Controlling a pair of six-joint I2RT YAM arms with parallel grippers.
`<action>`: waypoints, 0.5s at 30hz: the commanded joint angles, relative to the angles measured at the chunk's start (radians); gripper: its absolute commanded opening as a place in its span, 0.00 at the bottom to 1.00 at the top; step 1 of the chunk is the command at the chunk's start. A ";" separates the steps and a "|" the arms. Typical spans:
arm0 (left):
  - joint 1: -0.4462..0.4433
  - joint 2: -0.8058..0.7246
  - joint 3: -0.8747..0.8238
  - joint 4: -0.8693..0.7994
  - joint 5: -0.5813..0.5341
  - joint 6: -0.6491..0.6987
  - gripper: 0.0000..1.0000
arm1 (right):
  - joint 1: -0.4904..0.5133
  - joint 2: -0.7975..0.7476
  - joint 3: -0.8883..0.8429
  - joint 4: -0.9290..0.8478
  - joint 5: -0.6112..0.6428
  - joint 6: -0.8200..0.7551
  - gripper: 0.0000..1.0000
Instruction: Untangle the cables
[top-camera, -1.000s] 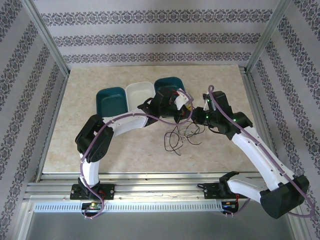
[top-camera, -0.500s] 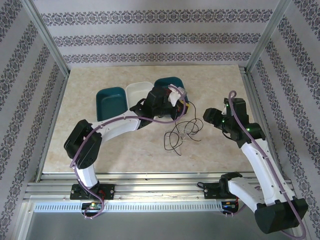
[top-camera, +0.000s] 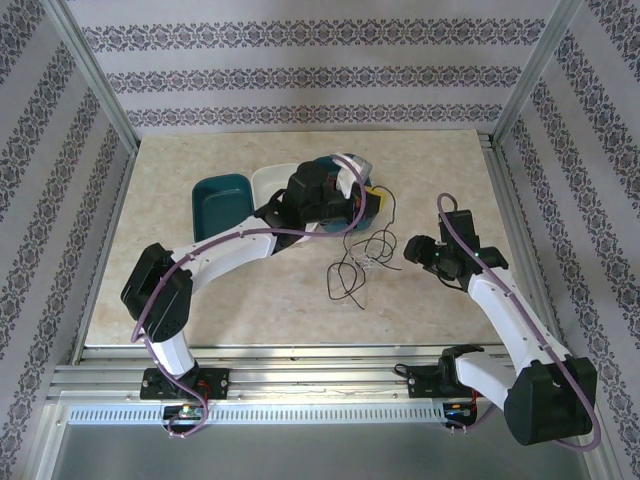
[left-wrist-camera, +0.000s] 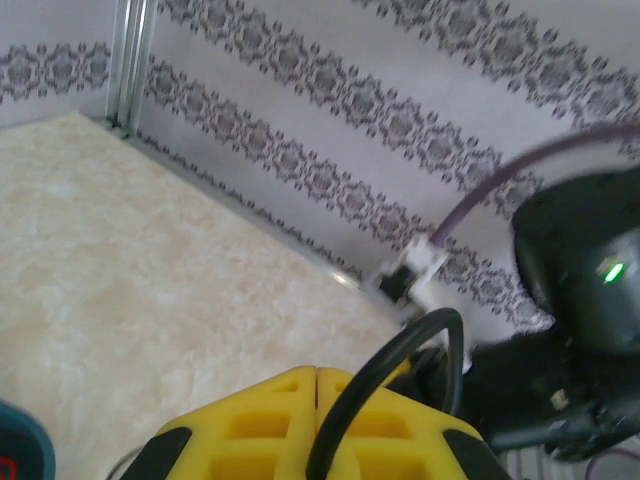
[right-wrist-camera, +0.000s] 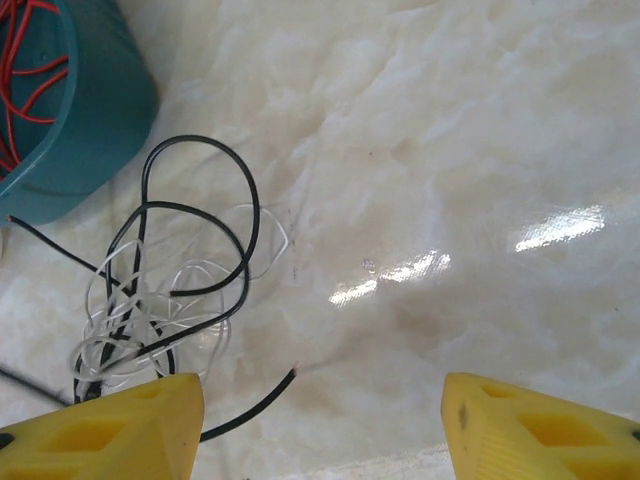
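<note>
Reading the overhead view from the left, a teal bin (top-camera: 222, 203) sits on the marble table (top-camera: 208, 324), with a white bin (top-camera: 268, 183) touching its three o'clock side. My left arm crosses over the white bin, and the left gripper (top-camera: 368, 206) hangs at about eleven o'clock from the loose cables.

On the left wrist camera, that claw's yellow fingers (left-wrist-camera: 250, 430) are clenched flat against each other. A black cable (left-wrist-camera: 365, 365) is nipped in the seam between them. It arches up and away toward two o'clock, in front of the dark body of the right arm (left-wrist-camera: 570, 280).

The tangle of cables (top-camera: 360, 268) lies on the table near the middle, between the two claws. It is made up of thin black and whitish loops laid over one another.

The right wrist camera shows the tangle more closely. The black loops (right-wrist-camera: 205, 225) overlap the whitish loops (right-wrist-camera: 120, 320), all resting on the marble at about nine o'clock in that picture. At eleven o'clock from them sits a second teal bin (right-wrist-camera: 95, 110) with red cables (right-wrist-camera: 30, 60) inside it. One black end runs up to that bin's wall, though I cannot tell whether it touches.

The right gripper (top-camera: 412, 250) sits just at three o'clock of the tangle. It is released, with its yellow fingers (right-wrist-camera: 120, 430) spread wide over bare marble and nothing between them.
</note>
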 joint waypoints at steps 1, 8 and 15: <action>0.001 0.001 0.100 0.007 0.029 -0.057 0.00 | -0.011 -0.042 -0.042 0.057 0.029 -0.001 0.65; -0.002 0.008 0.202 -0.007 0.062 -0.109 0.00 | -0.012 -0.108 -0.086 0.081 0.042 -0.014 0.65; -0.003 0.014 0.305 -0.075 0.041 -0.098 0.00 | -0.013 -0.171 -0.095 0.120 0.011 -0.015 0.65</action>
